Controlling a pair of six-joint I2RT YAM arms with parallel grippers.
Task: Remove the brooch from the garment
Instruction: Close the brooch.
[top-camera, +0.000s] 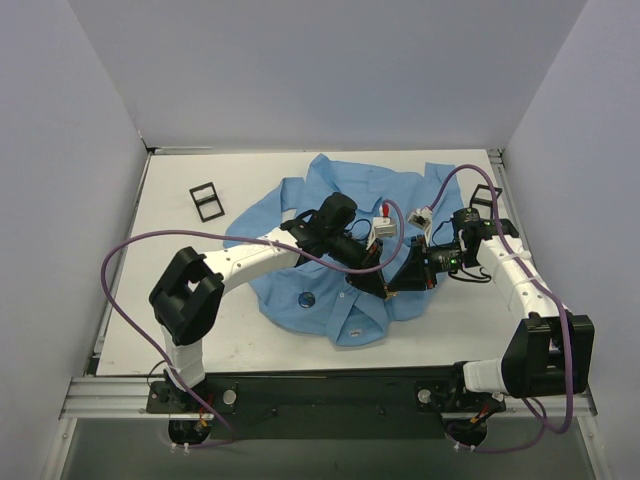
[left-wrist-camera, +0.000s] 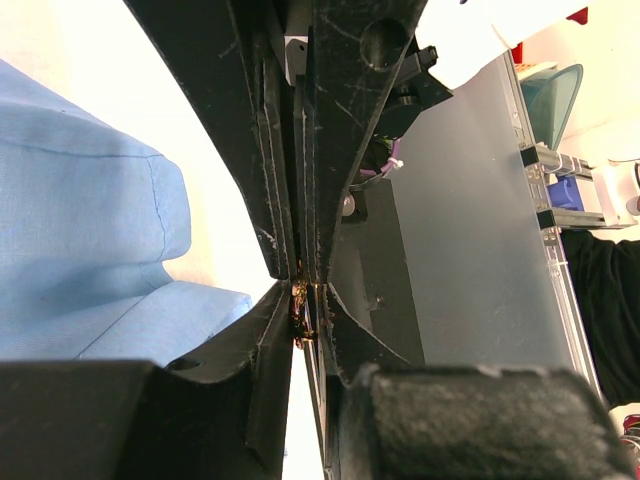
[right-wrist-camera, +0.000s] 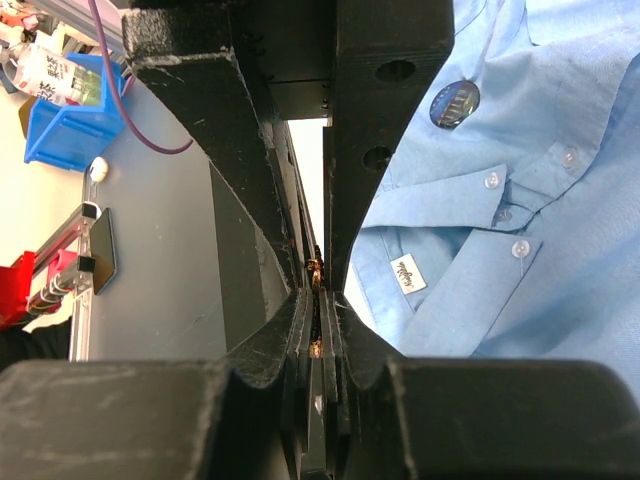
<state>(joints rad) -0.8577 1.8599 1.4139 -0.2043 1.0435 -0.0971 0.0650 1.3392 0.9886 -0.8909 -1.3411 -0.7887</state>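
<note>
The desk (top-camera: 180, 330) is walled on its left, far and right edges. Wide bare strips run along the left edge and toward the near-right corner.

The garment (top-camera: 300, 195) lies crumpled over the middle. Its top almost reaches the far edge, and its lower edge stops short of the near edge.

Both arms reach in from the near edge and meet tip to tip over the near-right part of the garment.

One black frame (top-camera: 207, 201) lies on bare desk toward the far-left corner, apart from the cloth. A second black frame (top-camera: 485, 197) lies by the right edge, close to the right arm.

The white label (right-wrist-camera: 405, 273) shows inside the collar.

The brooch (top-camera: 307, 297) sits on the near-left part of the garment, uncovered, with open cloth around it and well apart from both sets of tips.

The left gripper (left-wrist-camera: 303, 300) is narrowed to a slit, pinching a tiny brass-coloured piece (left-wrist-camera: 300, 312). The right gripper (right-wrist-camera: 317, 300) is pressed together. It also grips that piece.
</note>
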